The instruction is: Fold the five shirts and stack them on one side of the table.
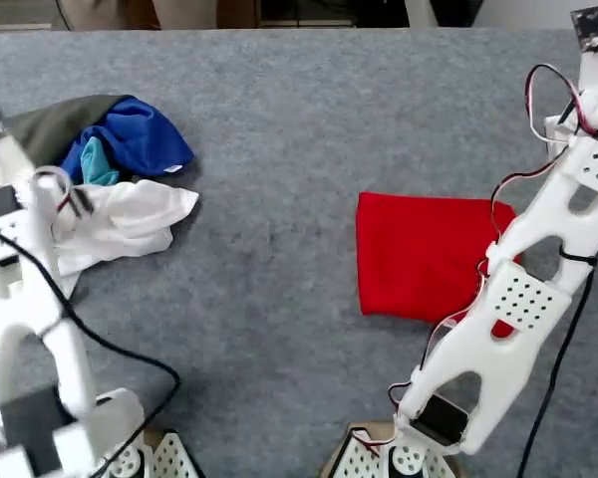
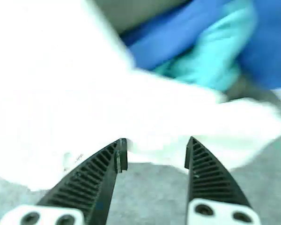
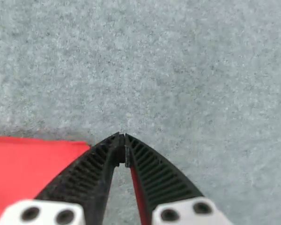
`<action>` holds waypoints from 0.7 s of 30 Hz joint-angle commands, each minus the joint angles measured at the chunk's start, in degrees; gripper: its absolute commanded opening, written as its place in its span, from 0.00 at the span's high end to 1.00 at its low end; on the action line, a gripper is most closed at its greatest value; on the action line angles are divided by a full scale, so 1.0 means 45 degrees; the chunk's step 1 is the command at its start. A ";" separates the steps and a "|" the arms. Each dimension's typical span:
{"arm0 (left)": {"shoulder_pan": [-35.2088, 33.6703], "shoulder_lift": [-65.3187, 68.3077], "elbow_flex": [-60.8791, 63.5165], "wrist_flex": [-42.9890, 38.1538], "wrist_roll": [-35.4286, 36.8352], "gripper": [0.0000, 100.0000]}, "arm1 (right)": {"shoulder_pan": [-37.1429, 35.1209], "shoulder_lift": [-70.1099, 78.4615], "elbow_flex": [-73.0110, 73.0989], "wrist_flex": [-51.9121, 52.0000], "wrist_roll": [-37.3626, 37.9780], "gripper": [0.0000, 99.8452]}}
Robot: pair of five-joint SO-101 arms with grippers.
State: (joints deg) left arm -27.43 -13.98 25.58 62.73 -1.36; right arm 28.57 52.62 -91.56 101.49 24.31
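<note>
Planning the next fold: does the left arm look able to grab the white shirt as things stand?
Probably yes. The left gripper is open with the white shirt right ahead of its tips, nothing between them.

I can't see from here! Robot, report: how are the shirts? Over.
Left end effector open, at edge of white shirt. Right end effector shut, beside folded red shirt. Other shirts heaped, unfolded.

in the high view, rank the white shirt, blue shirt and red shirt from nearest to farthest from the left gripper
1. white shirt: right at the left gripper, on the left side.
2. blue shirt: in the pile just behind the white one.
3. red shirt: folded flat, far over on the right side.
</note>
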 commanded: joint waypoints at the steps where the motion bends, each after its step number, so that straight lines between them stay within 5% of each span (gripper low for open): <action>1: -0.0742 0.2002 0.0039 -0.1074 -0.0117 0.79 | -0.0420 -0.1065 0.0850 0.0234 -0.0742 1.00; 4: -0.0840 0.3624 -0.0508 -0.1426 -0.0117 0.85 | -0.0752 -0.1534 0.1963 0.0234 -0.0801 1.00; 7: -0.0606 0.3897 -0.1954 0.0078 -0.0117 0.99 | -0.1104 -0.2256 0.2921 0.0215 -0.0801 1.00; 14: 0.1035 0.1690 -0.5509 0.4747 0.0352 0.98 | -0.1690 -0.3409 0.4230 0.0215 -0.0781 1.00; 21: 0.6662 -0.3096 -0.6134 0.6095 0.1192 0.98 | -0.1827 -0.3565 0.4366 0.0215 -0.0781 1.00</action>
State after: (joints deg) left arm -10.20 -18.20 0.26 88.92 1.98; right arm 21.10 40.40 -71.96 101.49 21.32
